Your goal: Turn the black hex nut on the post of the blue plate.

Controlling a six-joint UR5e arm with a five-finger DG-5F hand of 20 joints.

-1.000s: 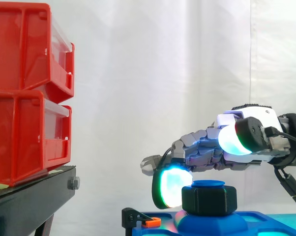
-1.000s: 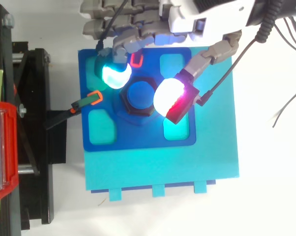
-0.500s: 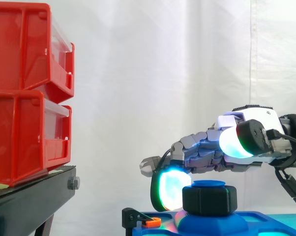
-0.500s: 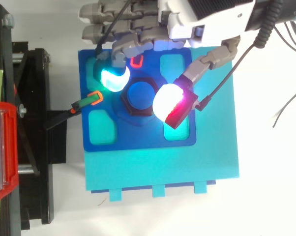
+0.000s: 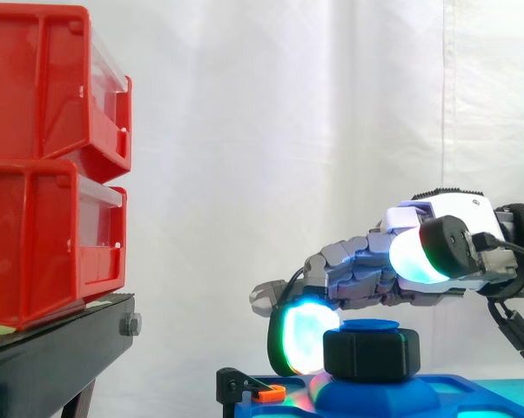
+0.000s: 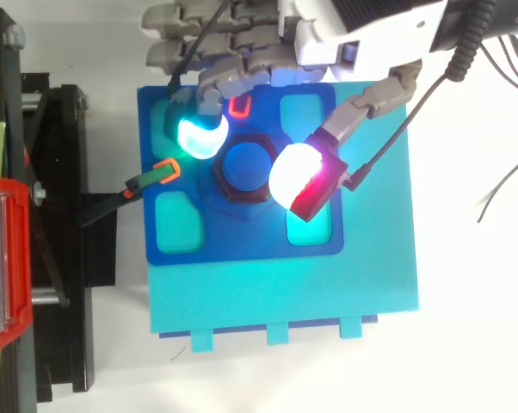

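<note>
The black hex nut [image 5: 371, 353] sits on the round blue post [image 6: 246, 165] at the middle of the blue plate [image 6: 242, 245], which lies on a wider turquoise base [image 6: 285, 297] on the white tabletop [image 6: 474, 301]. The hand [image 6: 354, 34] reaches in from the far right with its fingers [image 6: 200, 138] mostly stretched out above and beyond the nut. A cyan-glowing pad rests against the nut's far-left corner at nut height. The thumb's white-and-red pad [image 6: 300, 176] covers the nut's right edge from above and stands higher than the nut in the side view; whether it touches cannot be told. Four shallow pockets are sunk in the plate around the post. The near-right one [image 6: 315, 228] glows cyan beside the thumb, and the far-left one is partly covered by the cyan pad. A black clip with an orange tip [image 6: 163, 172] meets the plate's left edge. Well to the left, two red bins [image 5: 44, 87] are stacked on a black stand [image 5: 62, 348]; their contents cannot be made out.
</note>
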